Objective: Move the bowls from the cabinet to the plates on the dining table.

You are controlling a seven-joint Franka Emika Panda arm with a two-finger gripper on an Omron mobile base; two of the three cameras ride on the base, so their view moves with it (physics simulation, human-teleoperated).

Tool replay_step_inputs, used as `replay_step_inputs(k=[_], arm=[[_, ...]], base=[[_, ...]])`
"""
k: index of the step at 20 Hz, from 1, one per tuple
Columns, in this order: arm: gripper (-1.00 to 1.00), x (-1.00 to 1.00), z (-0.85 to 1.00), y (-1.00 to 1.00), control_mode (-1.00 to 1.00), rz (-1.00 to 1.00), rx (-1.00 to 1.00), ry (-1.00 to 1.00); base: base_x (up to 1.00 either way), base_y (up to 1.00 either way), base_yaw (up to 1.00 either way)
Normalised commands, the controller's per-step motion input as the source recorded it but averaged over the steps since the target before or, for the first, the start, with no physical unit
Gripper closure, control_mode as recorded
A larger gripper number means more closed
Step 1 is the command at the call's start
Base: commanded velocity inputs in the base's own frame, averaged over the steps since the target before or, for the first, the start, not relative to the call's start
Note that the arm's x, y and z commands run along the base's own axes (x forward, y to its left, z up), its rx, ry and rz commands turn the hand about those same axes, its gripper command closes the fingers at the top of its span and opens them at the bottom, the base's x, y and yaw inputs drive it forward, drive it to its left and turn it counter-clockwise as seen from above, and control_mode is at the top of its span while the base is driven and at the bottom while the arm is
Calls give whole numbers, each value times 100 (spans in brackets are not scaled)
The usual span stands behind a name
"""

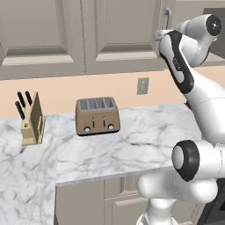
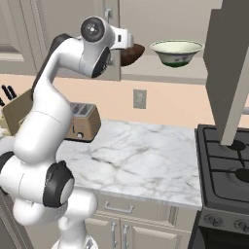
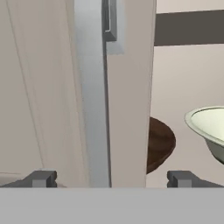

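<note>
**Gripper raised at cabinet edge, bowls off to its right on the shelf**

Left base view: the arm (image 1: 184,70) reaches up and away toward the cabinet (image 1: 118,30). The hand end sits near a bar handle (image 1: 167,15) at the top right. The fingers are hidden behind the arm's own links, so the jaws' stand cannot be read from this side. Toaster (image 1: 97,115) and knife block (image 1: 31,118) stand well below on the marble worktop (image 1: 132,140), not involved.

Right base view: the cabinet is open on its right half. The brown bowl (image 2: 133,53) lies on the shelf, partly hidden by the hand's white body (image 2: 119,38), apparently just beyond it. The green-cream bowl (image 2: 176,52) sits upright further right on the same shelf, apart from the brown one. An open door (image 2: 231,73) hangs edge-on at the far right, above the stove (image 2: 226,165).

Hand view: the gripper (image 3: 111,179) is spread wide, empty, its two tips far apart. Straight ahead between them is the door stile (image 3: 127,87) with its handle, not a bowl. The brown bowl (image 3: 159,142) peeks from behind that edge, ahead and to the right, inside the right tip's line. The green-cream bowl (image 3: 208,124) is further right, past the right tip.

Judgement: the brown bowl is nearer; the hand likely needs to shift right to clear the stile first.
</note>
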Motion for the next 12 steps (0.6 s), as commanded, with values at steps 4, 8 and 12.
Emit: replay_step_inputs(k=[4, 8, 12], arm=[[-100, 39, 0, 0, -100, 0, 1, 0], [-100, 38, 0, 0, -100, 0, 1, 0], [-100, 38, 0, 0, -100, 0, 1, 0]], base=[[0, 0, 0], [0, 0, 0], [0, 0, 0]])
